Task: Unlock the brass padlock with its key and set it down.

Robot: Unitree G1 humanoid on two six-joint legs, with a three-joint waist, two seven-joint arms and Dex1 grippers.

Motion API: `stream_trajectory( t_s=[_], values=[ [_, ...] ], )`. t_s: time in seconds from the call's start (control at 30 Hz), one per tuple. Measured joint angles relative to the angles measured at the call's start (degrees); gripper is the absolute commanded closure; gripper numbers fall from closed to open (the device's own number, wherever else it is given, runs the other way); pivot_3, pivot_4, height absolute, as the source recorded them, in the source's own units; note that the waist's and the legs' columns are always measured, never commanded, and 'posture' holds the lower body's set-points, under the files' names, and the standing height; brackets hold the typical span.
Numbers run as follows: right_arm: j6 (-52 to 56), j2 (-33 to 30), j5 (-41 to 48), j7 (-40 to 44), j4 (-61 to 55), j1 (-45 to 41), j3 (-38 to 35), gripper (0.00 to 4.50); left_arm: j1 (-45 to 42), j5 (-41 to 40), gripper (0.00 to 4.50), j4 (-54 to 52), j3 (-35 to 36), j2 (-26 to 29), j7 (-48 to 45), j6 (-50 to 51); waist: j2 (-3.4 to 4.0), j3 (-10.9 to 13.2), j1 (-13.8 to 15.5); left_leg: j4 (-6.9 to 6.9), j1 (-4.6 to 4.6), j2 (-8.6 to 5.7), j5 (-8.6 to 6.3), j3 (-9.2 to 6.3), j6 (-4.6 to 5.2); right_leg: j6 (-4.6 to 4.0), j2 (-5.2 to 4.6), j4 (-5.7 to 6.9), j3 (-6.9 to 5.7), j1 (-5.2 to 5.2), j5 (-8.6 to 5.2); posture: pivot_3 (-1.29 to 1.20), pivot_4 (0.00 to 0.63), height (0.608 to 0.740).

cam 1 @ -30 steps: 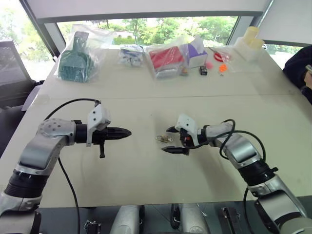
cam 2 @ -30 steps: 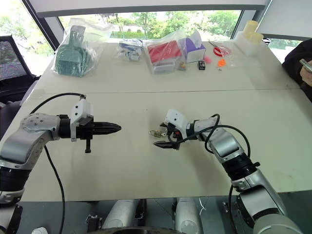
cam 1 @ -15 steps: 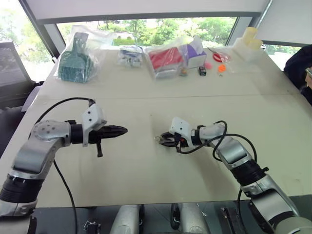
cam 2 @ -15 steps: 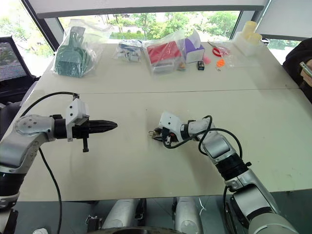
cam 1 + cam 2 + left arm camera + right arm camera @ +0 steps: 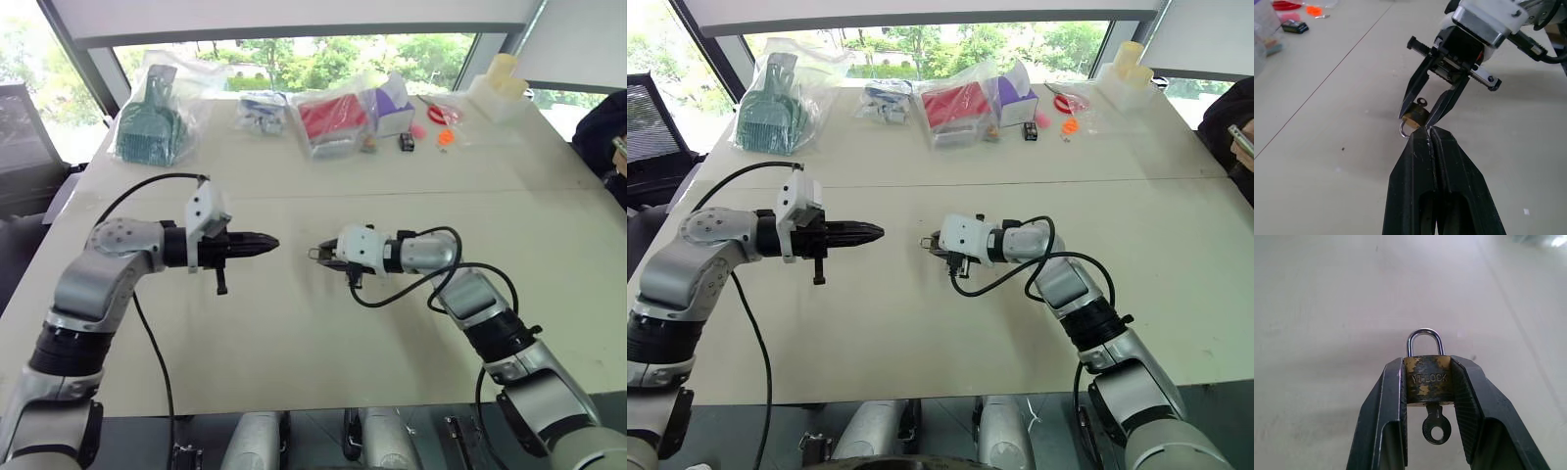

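Right gripper (image 5: 1427,382) clamps brass padlock (image 5: 1428,379), key (image 5: 1435,426) in its base, above beige table (image 5: 294,333); left gripper (image 5: 266,242) closed, empty; bagged clutter (image 5: 333,116) by window (image 5: 294,49)

Bright daylight pours through the windows (image 5: 294,49) behind the table (image 5: 294,343). Shadows are soft. Wrist views blur far off.

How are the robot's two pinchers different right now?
The right gripper squeezes the brass padlock between its fingers, with the key hanging from the padlock; the left gripper holds nothing. The right gripper's fingers are spread around the padlock's body; the left gripper's fingers are pressed together. Both have two black fingers and point toward each other.
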Motion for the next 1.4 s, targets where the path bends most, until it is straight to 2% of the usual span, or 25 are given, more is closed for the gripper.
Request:
stream_trajectory(
  t_s=[0.13, 0.37, 0.43, 0.5, 0.6, 0.8, 0.9, 1.17, 1.4],
  values=[
    [0.7, 0.7, -0.1, -0.1, 1.5, -0.1, 0.1, 3.79, -0.1, 2.4, 4.50, 2.8, -2.2, -0.7, -1.0, -2.7, 0.00, 0.0, 0.0, 0.00, 0.00, 0.00, 0.00, 0.00, 0.00, 0.00, 0.00, 0.01, 0.00, -0.01, 0.00, 0.00, 0.150, 0.740],
    [0.5, 4.2, -1.2, 0.2, 11.4, -1.9, 0.8, 3.79, 0.5, 4.5, 4.50, 3.7, -3.1, -0.8, -1.8, -5.5, 0.00, 0.0, -0.1, 0.00, 0.00, 0.00, 0.00, 0.00, 0.00, -0.01, -0.01, 0.04, 0.01, -0.02, 0.00, 0.00, 0.150, 0.740],
    [0.7, 4.8, -1.2, 0.9, 13.0, -2.4, 0.8, 2.70, 0.6, 4.6, 4.50, 3.7, -3.1, -1.1, -1.7, -5.5, 0.00, 0.0, -0.1, 0.00, 0.00, 0.00, 0.00, 0.00, 0.00, -0.01, -0.01, 0.04, 0.01, -0.02, 0.00, 0.00, 0.150, 0.740],
    [0.4, 5.1, -1.2, 1.3, 14.3, -2.6, 0.7, 1.84, 0.9, 4.9, 4.50, 3.7, -3.2, -1.2, -1.5, -5.6, 0.00, 0.0, -0.1, 0.00, 0.00, 0.00, 0.00, 0.00, 0.00, -0.01, -0.01, 0.04, 0.01, -0.02, 0.00, 0.00, 0.150, 0.740],
    [0.5, 4.9, -0.9, 2.0, 14.1, -3.0, 0.2, 0.18, 1.0, 5.6, 4.50, 3.8, -3.5, -1.5, -1.4, -5.8, 0.00, 0.0, -0.1, 0.00, 0.00, 0.00, 0.00, -0.01, 0.00, -0.01, -0.01, 0.06, 0.02, -0.02, 0.00, 0.00, 0.150, 0.740],
    [5.2, 1.5, 0.9, 4.7, 8.7, -0.8, -1.3, 0.08, -0.4, 8.9, 4.50, 11.1, -6.2, -4.9, -2.4, -11.4, 0.00, 0.0, 0.4, 0.01, -0.01, -0.03, 0.00, 0.00, 0.00, -0.01, -0.03, 0.07, 0.01, -0.02, 0.00, 0.00, 0.150, 0.740],
    [8.5, -1.5, 2.3, 5.5, 4.4, 1.0, -3.8, 0.00, -2.7, 10.7, 3.63, 17.2, -7.7, -7.6, -3.5, -15.2, -0.01, 0.0, 0.4, 0.04, -0.03, -0.05, 0.00, 0.00, 0.01, 0.00, -0.05, 0.07, 0.01, -0.02, 0.00, 0.00, 0.150, 0.740],
    [19.0, -7.1, 7.8, 6.2, -9.9, 8.1, -9.0, 0.00, -13.4, 16.5, 0.15, 36.4, -11.7, -13.5, -10.0, -31.3, -0.02, 0.0, 0.2, 0.03, 0.00, -0.04, 0.00, 0.03, 0.01, -0.01, -0.04, 0.09, -0.01, -0.03, 0.00, 0.00, 0.150, 0.740],
    [23.1, -7.7, 8.7, 4.2, -15.6, 10.6, -10.0, 0.00, -20.8, 21.4, 0.07, 53.5, -13.2, -17.0, -15.1, -43.4, -0.04, 0.0, 0.4, 0.05, -0.05, -0.05, 0.00, 0.01, 0.01, 0.00, -0.05, 0.08, -0.03, -0.04, 0.00, 0.00, 0.150, 0.740]
  ],
)
